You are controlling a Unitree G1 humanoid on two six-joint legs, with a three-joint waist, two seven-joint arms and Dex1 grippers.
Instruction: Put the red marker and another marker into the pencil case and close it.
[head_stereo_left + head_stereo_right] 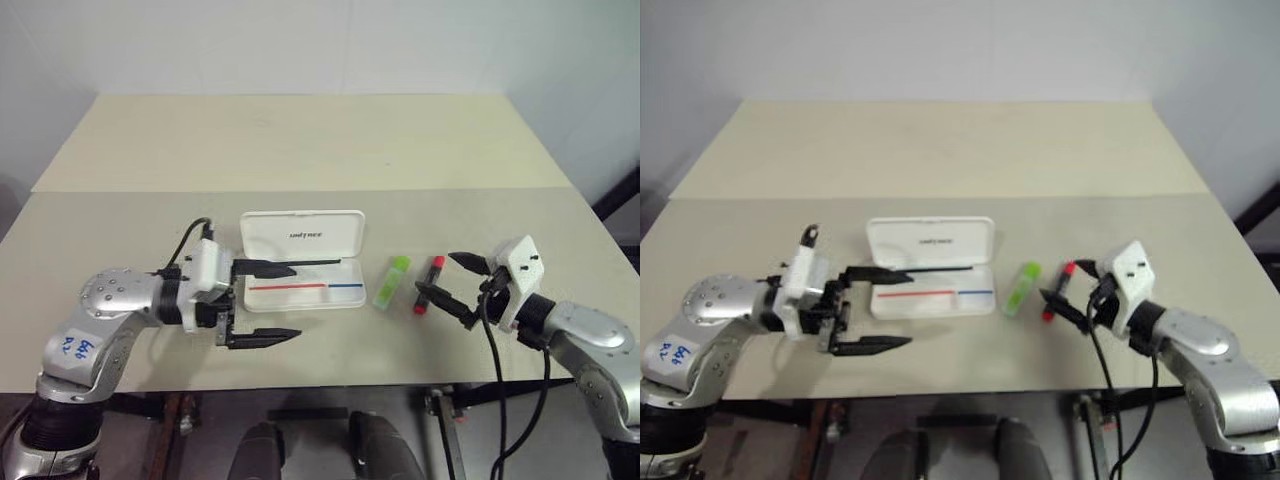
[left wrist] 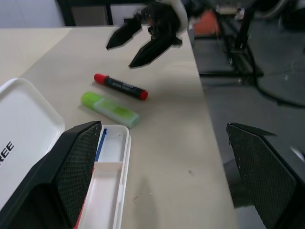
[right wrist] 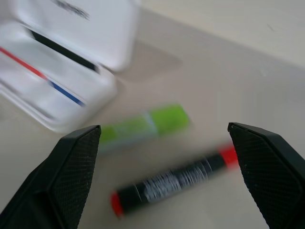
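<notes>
On the beige tabletop [image 1: 300,150], near the front edge: red marker [image 1: 428,284], stubby, dark barrel with red ends, lying flat. Just beside it, not touching, light-green highlighter [image 1: 391,281], flat and chunky, roughly parallel. Further along, close beside the highlighter, white pencil case [image 1: 302,260] — glossy hard plastic, rounded corners, lid flipped up with small dark logo text, red and blue stripes across the empty tray. Right gripper [image 1: 449,280] spread wide right next to the red marker, black textured fingers, holding nothing. Left gripper [image 1: 268,302] gaping too, empty, one finger over the case's tray, the other over bare table in front of it.
</notes>
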